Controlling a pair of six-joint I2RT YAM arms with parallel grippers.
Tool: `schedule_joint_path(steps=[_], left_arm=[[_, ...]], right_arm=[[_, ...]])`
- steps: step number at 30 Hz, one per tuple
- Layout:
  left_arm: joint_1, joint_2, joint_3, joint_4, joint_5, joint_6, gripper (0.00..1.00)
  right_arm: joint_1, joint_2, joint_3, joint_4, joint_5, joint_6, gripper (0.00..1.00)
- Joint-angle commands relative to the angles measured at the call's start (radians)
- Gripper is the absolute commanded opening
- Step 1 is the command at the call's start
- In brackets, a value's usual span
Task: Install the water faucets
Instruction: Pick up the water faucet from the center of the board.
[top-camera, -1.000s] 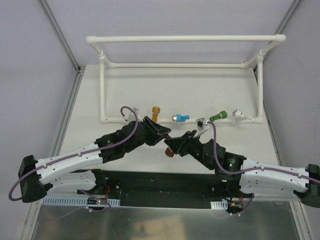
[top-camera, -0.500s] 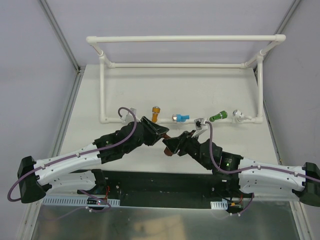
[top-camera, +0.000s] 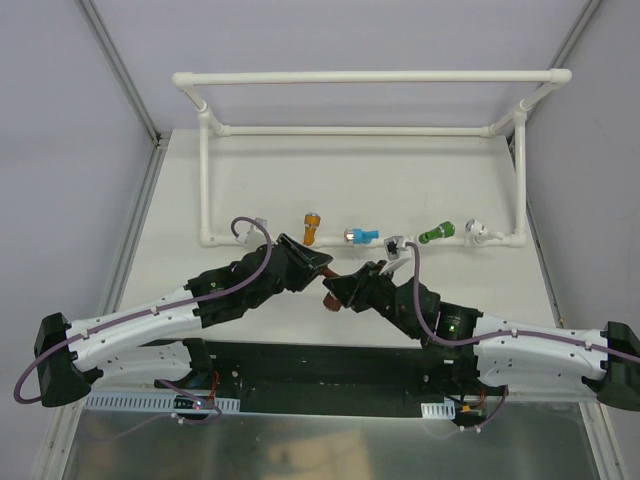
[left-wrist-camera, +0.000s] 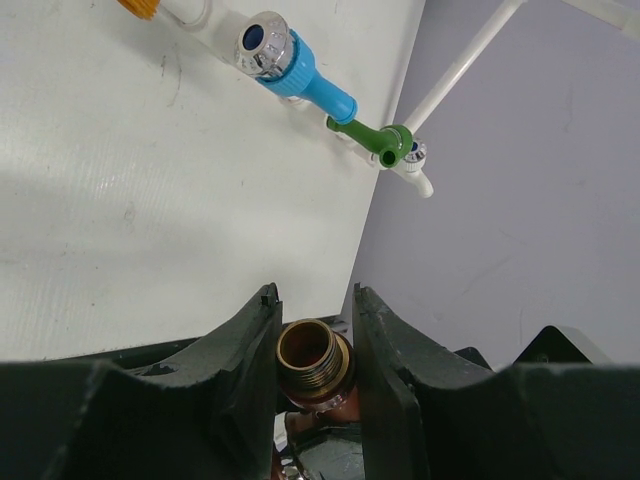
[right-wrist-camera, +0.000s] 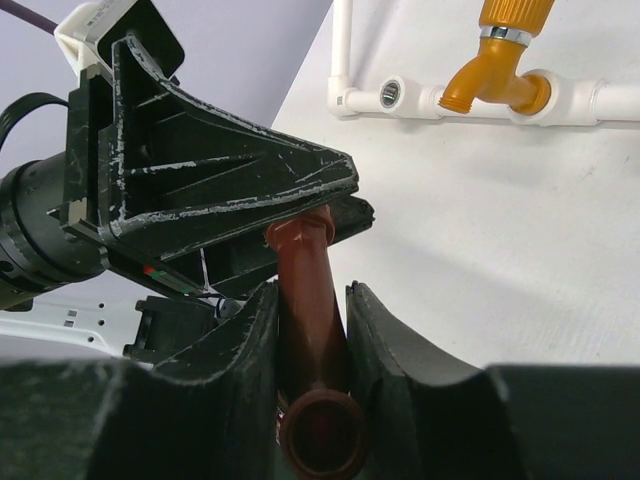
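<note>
The brown faucet (top-camera: 329, 285) hangs above the table between both grippers. My left gripper (top-camera: 322, 268) is shut on its brass threaded end (left-wrist-camera: 310, 350); in the left wrist view its jaws (left-wrist-camera: 312, 295) flank the thread. My right gripper (top-camera: 336, 291) is shut on the brown spout (right-wrist-camera: 312, 310), and in the right wrist view it (right-wrist-camera: 305, 287) meets the left fingers (right-wrist-camera: 230, 190). The orange faucet (top-camera: 312, 226), the blue faucet (top-camera: 363, 236) and the green faucet (top-camera: 435, 234) sit on the front pipe. They also show in the wrist views as orange (right-wrist-camera: 495, 75), blue (left-wrist-camera: 310, 80) and green (left-wrist-camera: 375, 140).
The white PVC pipe frame (top-camera: 370, 76) stands across the back of the table, its front rail (top-camera: 225, 240) low on the table. An open socket (right-wrist-camera: 392, 93) shows on the rail left of the orange faucet. A white fitting (top-camera: 478, 234) sits right of the green one.
Both grippers have drifted slightly left with the brown faucet held between them. The faucets on the pipe have not moved.
</note>
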Motion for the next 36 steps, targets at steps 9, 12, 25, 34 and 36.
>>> schedule_joint_path(steps=[9, 12, 25, 34, 36], left_arm=[[-0.005, -0.043, 0.023, -0.021, -0.051, -0.03, 0.0], [-0.005, -0.04, 0.023, -0.023, -0.052, -0.035, 0.0], [-0.005, -0.036, 0.023, -0.021, -0.063, -0.05, 0.0], [-0.005, -0.043, 0.015, -0.023, -0.08, -0.061, 0.0], [-0.007, -0.045, 0.015, -0.023, -0.075, -0.062, 0.0]], right_arm=[[-0.002, 0.022, 0.055, 0.029, 0.023, 0.012, 0.02], [-0.002, 0.037, 0.065, 0.029, 0.025, 0.009, 0.38], [-0.002, 0.088, 0.097, 0.047, 0.048, 0.014, 0.48], [-0.001, 0.123, 0.109, 0.052, 0.045, 0.03, 0.48], [-0.002, 0.126, 0.108, 0.061, 0.052, 0.03, 0.47]])
